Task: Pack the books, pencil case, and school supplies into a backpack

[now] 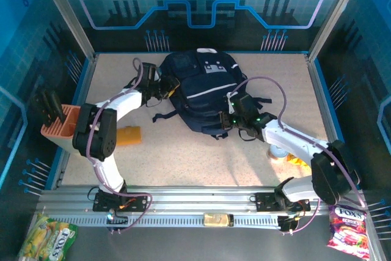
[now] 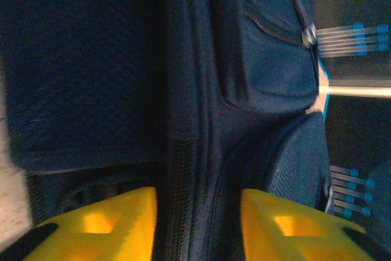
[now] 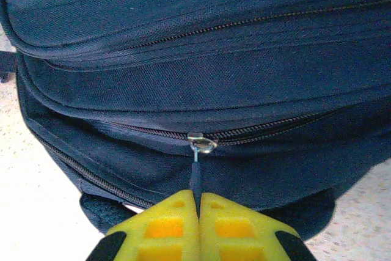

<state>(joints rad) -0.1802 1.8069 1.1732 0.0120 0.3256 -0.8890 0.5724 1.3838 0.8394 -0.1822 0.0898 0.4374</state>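
The dark navy backpack [image 1: 198,90] lies flat in the middle of the table. My left gripper [image 1: 160,88] is at its left side. In the left wrist view its yellow fingers [image 2: 104,224] stand apart over a zipper seam of the backpack [image 2: 195,120], so the left gripper [image 2: 198,224] is open and grips nothing. My right gripper [image 1: 235,117] is at the bag's near right edge, and the right gripper [image 3: 198,203] is shut on the dark zipper pull [image 3: 197,175] that hangs from the metal slider [image 3: 201,143]. A flat orange-yellow pad [image 1: 128,136] lies beside the left arm. The books and the pencil case are out of view.
A pink rack with black pieces [image 1: 58,128] stands at the table's left edge. Small pale and orange objects [image 1: 287,157] lie partly hidden under the right arm. Snack bags lie off the table at front left [image 1: 46,236] and front right [image 1: 348,231].
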